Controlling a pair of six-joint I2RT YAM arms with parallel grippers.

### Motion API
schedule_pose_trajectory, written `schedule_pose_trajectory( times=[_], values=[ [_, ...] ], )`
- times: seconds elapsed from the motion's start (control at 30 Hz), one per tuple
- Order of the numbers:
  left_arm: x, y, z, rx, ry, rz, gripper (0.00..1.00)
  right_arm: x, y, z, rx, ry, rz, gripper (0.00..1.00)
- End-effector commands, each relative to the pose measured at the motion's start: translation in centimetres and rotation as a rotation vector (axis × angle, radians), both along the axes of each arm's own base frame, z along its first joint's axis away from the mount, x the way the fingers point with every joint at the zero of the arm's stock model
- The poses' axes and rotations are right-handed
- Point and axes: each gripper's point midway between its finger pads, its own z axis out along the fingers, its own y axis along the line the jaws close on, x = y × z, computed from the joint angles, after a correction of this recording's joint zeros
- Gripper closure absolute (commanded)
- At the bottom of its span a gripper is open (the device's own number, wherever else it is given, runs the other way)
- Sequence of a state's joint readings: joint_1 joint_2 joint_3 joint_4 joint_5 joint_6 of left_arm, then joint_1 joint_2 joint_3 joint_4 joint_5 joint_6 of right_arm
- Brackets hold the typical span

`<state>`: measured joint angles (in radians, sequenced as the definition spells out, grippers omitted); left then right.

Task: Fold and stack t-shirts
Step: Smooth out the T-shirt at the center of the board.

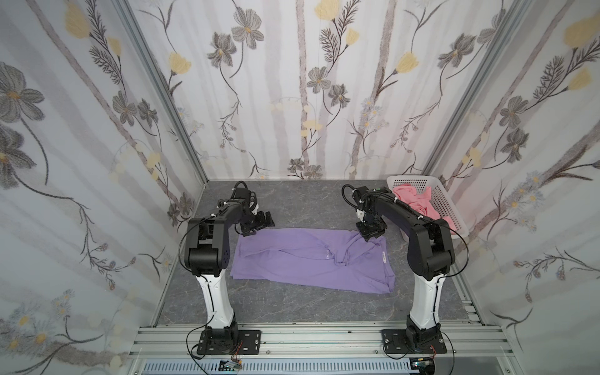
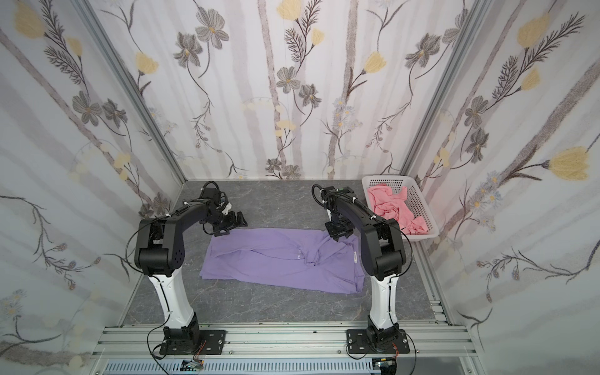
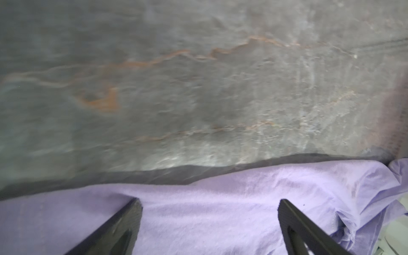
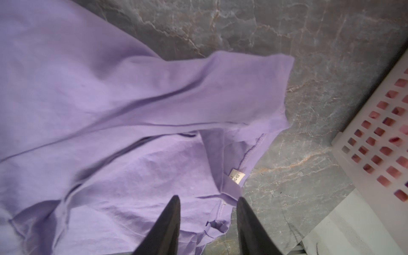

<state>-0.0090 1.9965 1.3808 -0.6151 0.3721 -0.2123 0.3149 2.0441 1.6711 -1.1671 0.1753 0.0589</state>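
Note:
A lavender-purple t-shirt (image 1: 311, 259) (image 2: 282, 263) lies partly folded and wrinkled across the grey marble table, with a small white tag (image 4: 237, 176) at its right end. My left gripper (image 1: 259, 225) (image 2: 232, 225) (image 3: 209, 202) hovers open over the shirt's far left corner, with flat purple cloth (image 3: 242, 187) below its fingers. My right gripper (image 1: 371, 235) (image 2: 339, 234) (image 4: 208, 198) stands over the far right corner. Its jaws are apart, and a hem edge of the shirt (image 4: 110, 99) lies loose between them. A salmon-pink garment (image 1: 418, 201) (image 2: 396, 207) sits crumpled in the basket.
A white perforated basket (image 1: 449, 201) (image 2: 418, 201) (image 4: 375, 136) stands at the far right corner, just right of the right arm. Flowered walls close in the table on three sides. The arm bases are bolted to an aluminium rail at the front.

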Motion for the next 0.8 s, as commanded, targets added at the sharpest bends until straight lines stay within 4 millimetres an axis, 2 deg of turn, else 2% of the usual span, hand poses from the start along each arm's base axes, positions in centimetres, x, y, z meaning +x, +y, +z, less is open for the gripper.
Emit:
schedule_pose_trajectory(
  times=[0.0,0.07,0.17,0.43,0.6,0.77],
  values=[
    [-4.2,3.6,-0.9,0.127,0.128,0.035,0.00,-0.1,0.6,-0.5,0.027,0.030,0.013,0.59],
    [-4.5,3.6,-0.3,0.114,0.108,0.022,0.00,0.1,0.8,-0.8,0.032,0.029,0.015,0.60],
    [-3.8,2.5,0.3,0.056,0.087,0.022,0.00,0.9,1.3,-0.8,0.048,0.014,0.020,0.60],
    [-2.5,0.8,0.9,0.018,0.056,0.010,0.00,4.1,4.3,0.8,0.142,-0.058,0.046,0.60],
    [-2.4,0.6,0.8,0.015,0.057,0.003,0.00,4.4,6.1,-0.5,0.175,-0.026,0.087,0.60],
    [-2.4,0.5,0.9,0.017,0.056,0.000,0.00,3.6,7.6,-2.0,0.180,0.021,0.135,0.60]
  ],
)
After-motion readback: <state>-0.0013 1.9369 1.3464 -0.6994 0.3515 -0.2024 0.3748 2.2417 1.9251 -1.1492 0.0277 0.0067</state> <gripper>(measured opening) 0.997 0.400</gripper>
